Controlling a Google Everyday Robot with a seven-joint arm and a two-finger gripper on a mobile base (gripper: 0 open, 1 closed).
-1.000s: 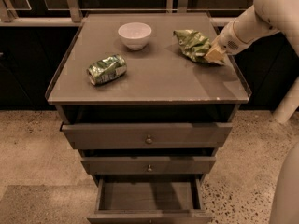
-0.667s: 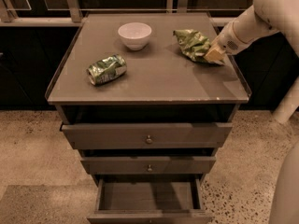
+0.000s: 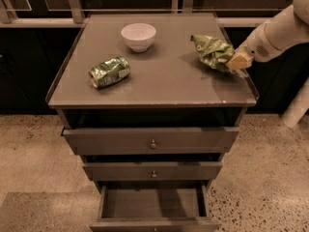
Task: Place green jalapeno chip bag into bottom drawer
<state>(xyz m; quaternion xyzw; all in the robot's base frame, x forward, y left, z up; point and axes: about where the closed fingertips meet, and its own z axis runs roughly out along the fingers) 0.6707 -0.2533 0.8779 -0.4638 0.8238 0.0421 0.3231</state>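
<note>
The green jalapeno chip bag (image 3: 211, 51) is crumpled and sits at the right side of the cabinet top, its right end raised a little over its shadow. My gripper (image 3: 237, 62) comes in from the right on a white arm and is shut on the bag's right edge, close to the top's right rim. The bottom drawer (image 3: 153, 223) is pulled open at the foot of the cabinet, and its inside looks bare.
A white bowl (image 3: 138, 36) stands at the back centre of the cabinet top (image 3: 164, 88). A crushed green-and-white can (image 3: 110, 72) lies at the left. The two upper drawers (image 3: 152, 140) with round knobs are closed. Speckled floor surrounds the cabinet.
My gripper has moved a little to the right and toward the front edge, and the chip bag has shifted right with it. The bowl and can have not moved.
</note>
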